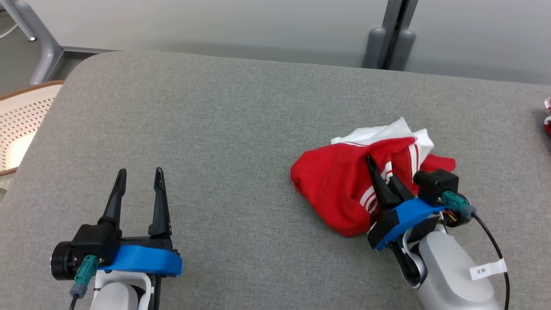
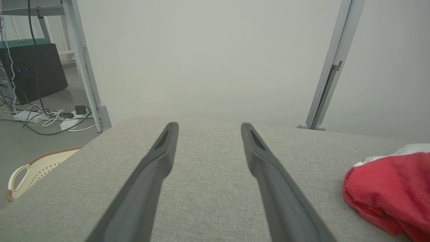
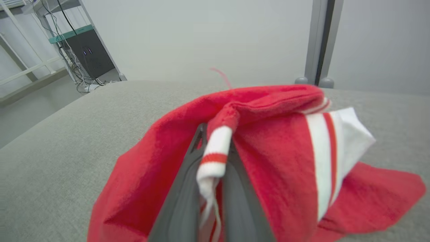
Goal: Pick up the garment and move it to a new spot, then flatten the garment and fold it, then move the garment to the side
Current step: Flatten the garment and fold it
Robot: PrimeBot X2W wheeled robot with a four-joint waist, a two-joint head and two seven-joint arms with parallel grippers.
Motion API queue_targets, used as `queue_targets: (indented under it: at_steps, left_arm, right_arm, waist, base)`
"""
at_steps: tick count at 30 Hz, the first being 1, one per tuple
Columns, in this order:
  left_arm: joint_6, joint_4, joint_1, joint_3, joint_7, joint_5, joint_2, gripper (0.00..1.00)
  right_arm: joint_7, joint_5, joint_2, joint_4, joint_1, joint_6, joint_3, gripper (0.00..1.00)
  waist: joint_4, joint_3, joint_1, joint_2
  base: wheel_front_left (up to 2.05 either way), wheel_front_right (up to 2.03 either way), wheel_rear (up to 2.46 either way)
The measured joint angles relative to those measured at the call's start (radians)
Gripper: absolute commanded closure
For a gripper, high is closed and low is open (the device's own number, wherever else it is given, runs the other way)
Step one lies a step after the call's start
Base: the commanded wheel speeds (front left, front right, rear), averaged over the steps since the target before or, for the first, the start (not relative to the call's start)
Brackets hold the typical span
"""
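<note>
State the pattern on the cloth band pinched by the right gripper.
The band is white with a red stripe; clearest in the right wrist view.

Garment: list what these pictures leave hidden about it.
Head view: the garment lies crumpled, so its own folds hide its shape and kind.
Left wrist view: the right edge cuts it off.
Right wrist view: the bottom edge cuts it off, and the right gripper, shut on it, hides the cloth behind.
Head view: a red thing is cut off by the right edge; unclear whether it is clothing.
</note>
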Motion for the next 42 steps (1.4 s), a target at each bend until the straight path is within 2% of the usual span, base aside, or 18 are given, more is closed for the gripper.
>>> queue_targets:
  at_steps: [9,15,23,28,29,30,31,37,39,42]
  left_arm:
    - [0.001,0.007,-0.008,-0.008,0.0,-0.017,-0.001,0.0]
    - [0.012,0.012,-0.015,-0.037,0.0,-0.045,-0.001,0.0]
    - [0.023,0.024,-0.022,-0.065,0.0,-0.074,-0.001,0.0]
    - [0.029,0.029,-0.03,-0.074,0.0,-0.08,-0.001,0.0]
    - [0.03,0.03,-0.033,-0.076,0.0,-0.084,-0.001,0.0]
    - [0.032,0.03,-0.035,-0.077,0.0,-0.086,-0.001,0.0]
    - [0.033,0.031,-0.037,-0.077,0.0,-0.086,-0.001,0.0]
    - [0.037,0.031,-0.036,-0.062,0.0,-0.081,-0.001,0.0]
    - [0.036,0.031,-0.034,-0.053,0.0,-0.075,-0.001,0.0]
    - [0.035,0.027,-0.023,-0.04,0.0,-0.066,-0.001,0.0]
  right_arm:
    - [0.0,0.025,0.0,-0.077,-0.11,0.0,0.16,1.0]
    - [0.0,0.076,0.0,-0.064,-0.155,0.0,0.334,1.0]
    - [0.015,0.166,0.0,-0.069,-0.146,0.0,0.636,1.0]
    - [0.021,0.215,0.0,-0.063,-0.137,0.0,0.758,1.0]
    - [0.021,0.221,0.0,-0.062,-0.137,0.0,0.776,0.73]
    - [0.021,0.226,0.0,-0.059,-0.137,0.0,0.791,0.15]
    - [0.021,0.231,0.001,-0.057,-0.137,0.0,0.8,0.0]
    - [0.004,0.231,0.0,-0.056,-0.157,0.0,0.76,0.0]
    - [0.002,0.216,0.001,-0.067,-0.162,0.0,0.72,0.0]
    - [0.0,0.172,0.001,-0.085,-0.161,0.0,0.605,0.0]
  waist:
    - [0.047,-0.003,0.0,0.0]
    - [0.093,0.003,0.0,0.0]
    - [0.139,0.025,-0.0001,0.0]
    - [0.149,0.035,-0.0001,0.0]
    - [0.149,0.036,0.0,0.0]
    - [0.148,0.036,-0.0001,0.0]
    - [0.146,0.037,-0.0001,0.0]
    - [0.109,0.03,-0.0001,0.0]
    - [0.092,0.024,-0.0001,0.0]
    - [0.063,0.013,-0.0001,0.0]
  base:
    - [0.0,0.0,0.0]
    - [0.0,0.0,0.0]
    - [0.0,0.0,0.0]
    - [0.0,0.0,0.0]
    - [0.0,0.0,0.0]
    - [0.0,0.0,0.0]
    - [0.0,0.0,0.0]
    - [0.0,0.0,0.0]
    - [0.0,0.0,0.0]
    - [0.0,0.0,0.0]
